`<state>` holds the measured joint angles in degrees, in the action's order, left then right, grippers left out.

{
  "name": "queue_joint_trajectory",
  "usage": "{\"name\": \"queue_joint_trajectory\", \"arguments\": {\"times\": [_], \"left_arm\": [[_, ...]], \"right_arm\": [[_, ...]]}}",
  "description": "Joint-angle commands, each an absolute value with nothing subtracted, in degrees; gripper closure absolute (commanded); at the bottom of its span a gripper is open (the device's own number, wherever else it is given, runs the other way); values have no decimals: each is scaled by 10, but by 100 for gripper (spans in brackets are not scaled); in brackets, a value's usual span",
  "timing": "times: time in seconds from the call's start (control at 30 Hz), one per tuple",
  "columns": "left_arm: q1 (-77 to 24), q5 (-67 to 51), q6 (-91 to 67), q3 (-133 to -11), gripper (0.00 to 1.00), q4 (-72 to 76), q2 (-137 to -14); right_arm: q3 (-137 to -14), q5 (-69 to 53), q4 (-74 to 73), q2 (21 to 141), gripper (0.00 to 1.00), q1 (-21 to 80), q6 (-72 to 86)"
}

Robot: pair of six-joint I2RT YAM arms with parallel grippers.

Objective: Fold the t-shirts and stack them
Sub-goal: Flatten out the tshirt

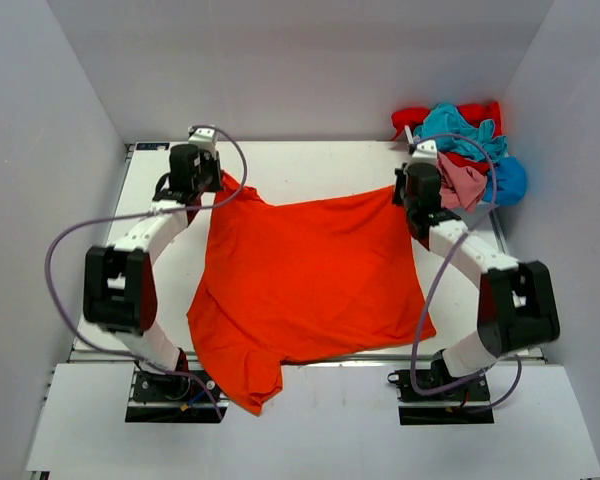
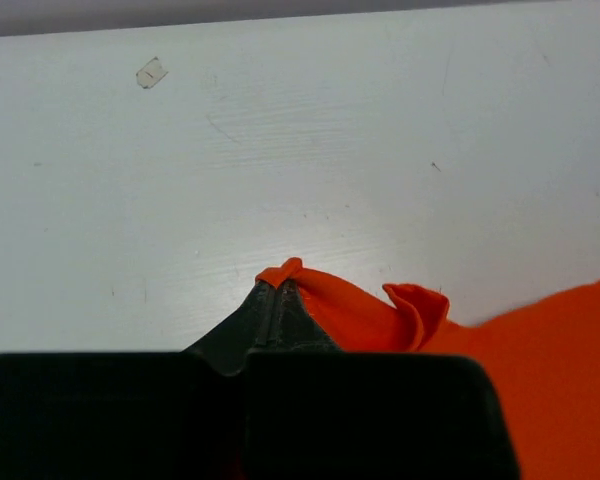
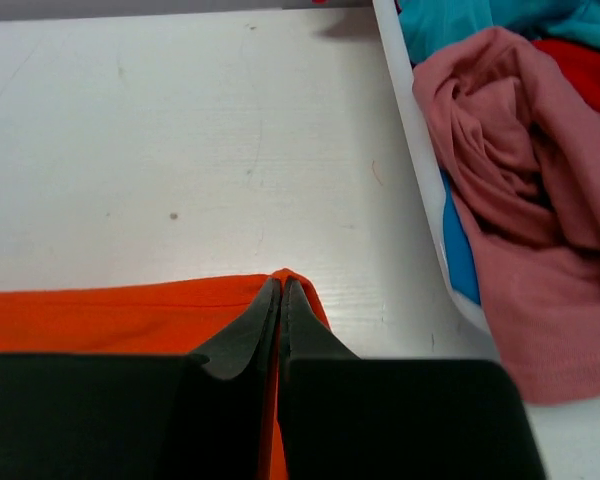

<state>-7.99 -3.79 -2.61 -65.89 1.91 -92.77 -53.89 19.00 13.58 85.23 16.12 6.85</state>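
The orange-red t-shirt (image 1: 310, 290) lies spread open across the middle of the table (image 1: 310, 165), largely flat. One sleeve and the adjoining cloth hang over the near edge towards the left. The left end effector (image 2: 280, 285) is pressed together on one far corner of the garment, towards the far-left corner of the table, and a small tuft of orange cloth shows above its fingertips. The right end effector (image 3: 282, 283) is likewise closed, pinching the other far corner close to the right edge. The far hem runs between the two grip points. At the far-right corner, the pink t-shirt (image 3: 510, 200), teal t-shirt (image 1: 460, 128), red t-shirt (image 1: 480, 112) and blue t-shirt (image 1: 510, 180) lie crumpled together in an unfolded heap, just beside the right end effector.
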Motion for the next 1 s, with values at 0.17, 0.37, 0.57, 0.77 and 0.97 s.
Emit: {"name": "queue_joint_trajectory", "arguments": {"times": [0.17,0.37,0.57,0.77,0.97], "left_arm": [[-76,-21,-29,-836,100,32,-1071],[-76,-34,-29,-978,100,-6,-1206],[-76,-10,-34,-967,100,4,-1180],[-76,1,-41,-908,100,0,-1044],[-76,64,-52,-830,100,-25,-852]], "right_arm": [[-684,287,128,973,100,152,75],[-751,294,93,1039,100,153,83],[-763,273,98,1014,100,151,64],[-743,243,98,926,100,151,51],[-689,209,85,782,100,152,36]]}}
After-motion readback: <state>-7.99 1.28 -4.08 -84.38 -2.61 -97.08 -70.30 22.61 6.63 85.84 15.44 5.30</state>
